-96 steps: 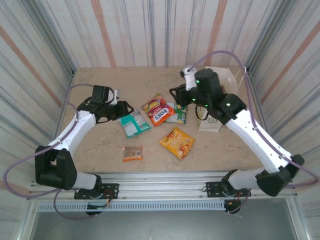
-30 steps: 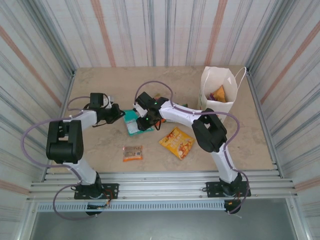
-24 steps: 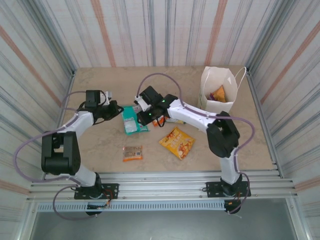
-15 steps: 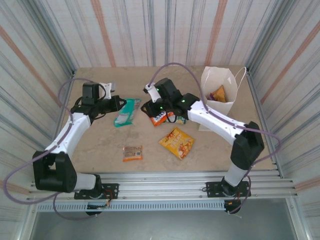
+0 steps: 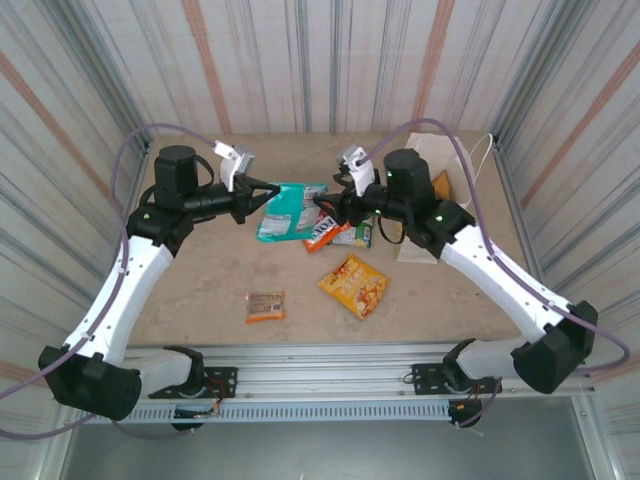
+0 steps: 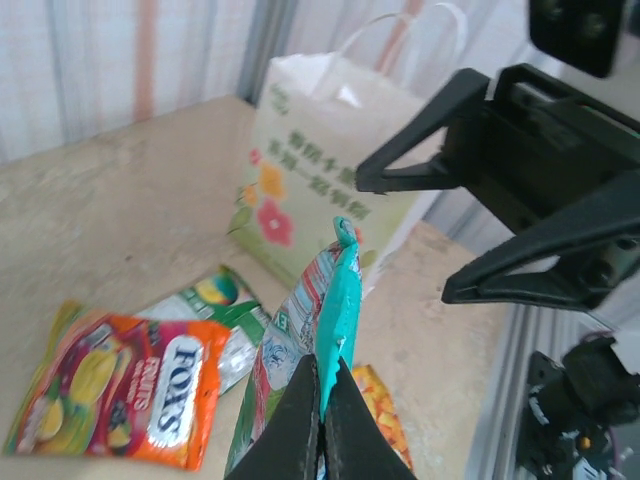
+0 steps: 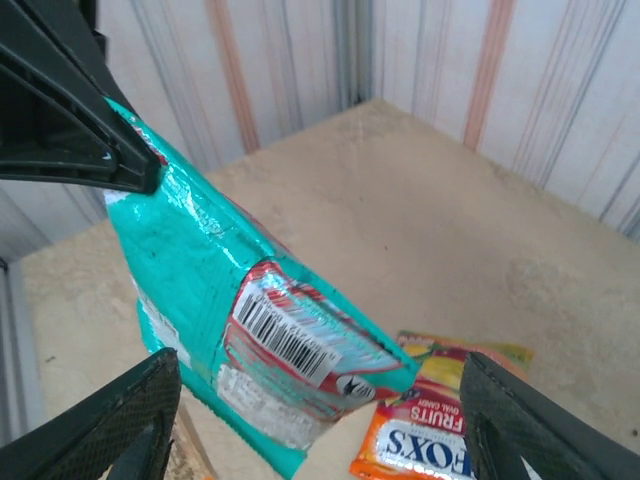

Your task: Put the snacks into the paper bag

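My left gripper is shut on the edge of a teal snack packet and holds it in the air over the middle of the table. In the left wrist view the closed fingertips pinch the teal packet. My right gripper is open and faces the packet's free end; in its wrist view the teal packet hangs ahead of the spread fingers. The white paper bag stands at the back right behind the right arm, with an orange packet inside.
On the table lie an orange-red Fox's packet, a green packet, a yellow chips packet and a small orange bar. Corrugated walls close in three sides. An aluminium rail runs along the near edge.
The left arm lifted the teal packet off the table and carried it up and to the right. The right gripper let go near the packets, pulled back toward the bag and opened wider.
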